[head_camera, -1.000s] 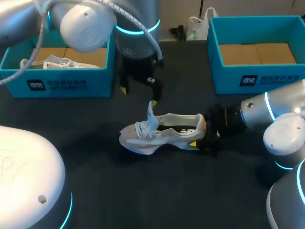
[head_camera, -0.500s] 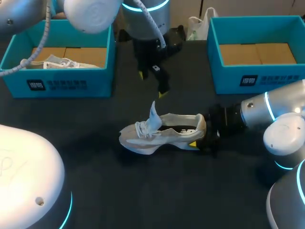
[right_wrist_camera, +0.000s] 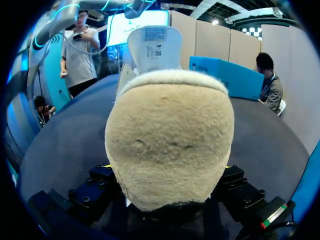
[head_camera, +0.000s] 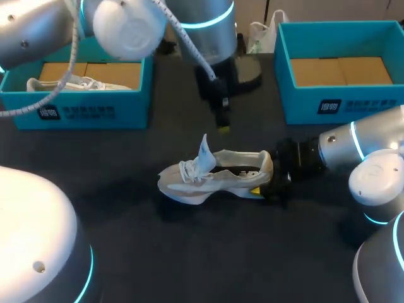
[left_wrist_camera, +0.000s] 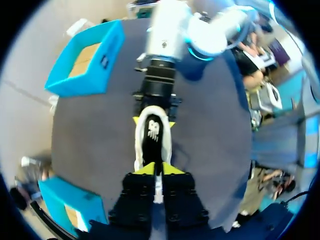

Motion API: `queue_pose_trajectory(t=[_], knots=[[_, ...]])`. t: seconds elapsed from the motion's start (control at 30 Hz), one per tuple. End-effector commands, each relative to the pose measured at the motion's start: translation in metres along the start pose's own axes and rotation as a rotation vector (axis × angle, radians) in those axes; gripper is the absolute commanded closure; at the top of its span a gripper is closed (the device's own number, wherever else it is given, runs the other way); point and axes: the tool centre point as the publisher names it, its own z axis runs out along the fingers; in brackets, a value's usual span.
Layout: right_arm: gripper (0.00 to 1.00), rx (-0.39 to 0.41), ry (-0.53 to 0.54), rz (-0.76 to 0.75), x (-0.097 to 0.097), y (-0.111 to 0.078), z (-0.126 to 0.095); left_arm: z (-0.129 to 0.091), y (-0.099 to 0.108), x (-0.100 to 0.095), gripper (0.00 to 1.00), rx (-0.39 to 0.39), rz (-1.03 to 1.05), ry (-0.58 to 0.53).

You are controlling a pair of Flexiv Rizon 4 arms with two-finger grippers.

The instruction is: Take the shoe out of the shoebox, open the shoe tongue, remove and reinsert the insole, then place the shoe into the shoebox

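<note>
head view: the white shoe lies mid-worktop, tongue upright, outside the left shoebox and the right shoebox. the right hand is at its heel and the left hand hangs apart beyond it.
left wrist view: the left hand's fingers are pressed together, and the right hand's yellow tips pinch the heel from both sides.
right wrist view: the fuzzy heel fills the gap between the fingers.

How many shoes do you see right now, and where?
2. One shoe stands mid-table, heel clamped by the right gripper. A second shoe lies in the left shoebox. The near wall of the right shoebox may hide part of its floor.
</note>
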Motion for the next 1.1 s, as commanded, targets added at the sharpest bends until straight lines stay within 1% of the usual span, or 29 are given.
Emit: queue_pose_trajectory(t=[0.03,0.13,0.37,0.53,0.67,0.8,0.9,1.1], knots=[[1.00,0.005,0.000,0.000,0.000,-0.002,0.004,0.029,0.001,-0.001,1.00,0.087,0.533,0.240],[1.00,0.005,0.000,0.000,0.000,-0.002,0.004,0.042,0.002,0.001,1.00,0.058,0.533,0.252],[1.00,0.005,0.000,0.000,0.000,-0.002,0.004,0.072,0.001,-0.002,1.00,0.015,0.533,0.310],[1.00,0.005,0.000,0.000,0.000,-0.002,0.004,0.091,0.000,-0.003,1.00,-0.024,0.538,0.316],[1.00,0.005,0.000,0.000,0.000,-0.002,0.004,0.102,-0.003,-0.004,1.00,-0.037,0.528,0.321],[1.00,0.005,0.000,0.000,0.000,-0.002,0.004,0.108,-0.008,-0.007,1.00,-0.041,0.470,0.331],[1.00,0.005,0.000,0.000,0.000,-0.002,0.004,0.109,-0.011,-0.008,1.00,-0.049,0.422,0.310],[1.00,0.005,0.000,0.000,0.000,-0.002,0.004,0.109,-0.011,-0.008,1.00,-0.049,0.422,0.310]])
